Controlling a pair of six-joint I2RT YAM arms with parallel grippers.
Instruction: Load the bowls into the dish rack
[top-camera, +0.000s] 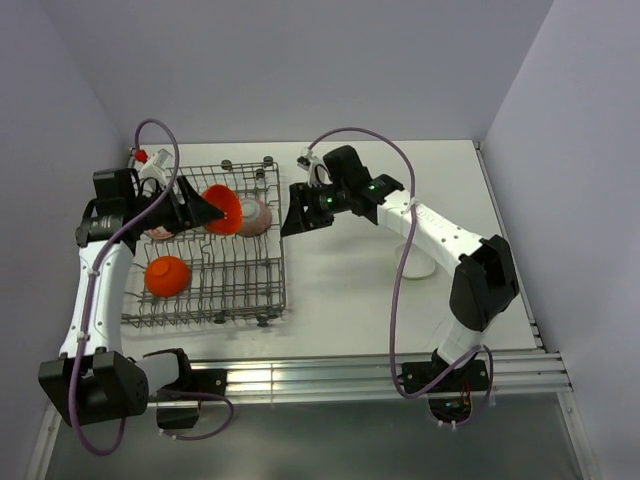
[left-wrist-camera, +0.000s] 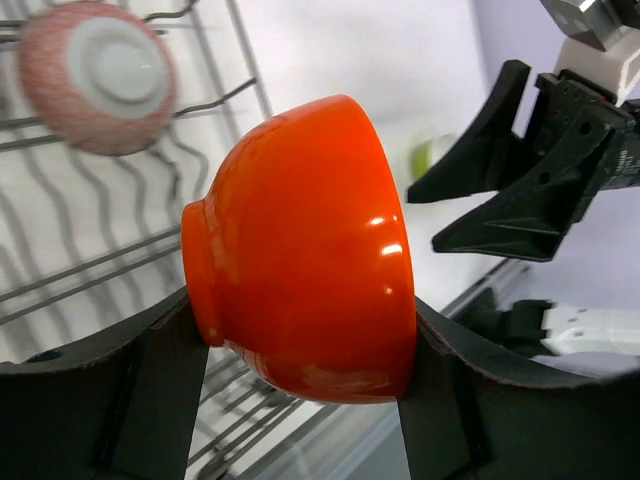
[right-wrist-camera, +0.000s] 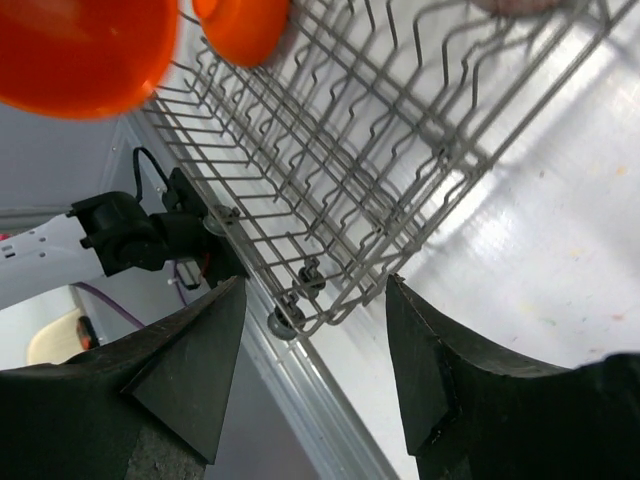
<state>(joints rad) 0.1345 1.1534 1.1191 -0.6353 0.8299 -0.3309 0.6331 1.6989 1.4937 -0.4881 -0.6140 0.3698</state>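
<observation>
The left gripper is closed on a glossy orange bowl, holding it over the dish rack. The right gripper stands wide open and empty beside the rack. A second orange bowl sits inside the rack, probably upside down.

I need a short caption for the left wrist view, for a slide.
Left gripper holds an orange bowl on its side over the dish rack.

Robotics lab test cell. Plain pale walls boxing in a bare white bench. Left arm and right arm, trailing cables, bolted to an aluminium rail at the near edge. Wire dish rack set out as a prop.
</observation>
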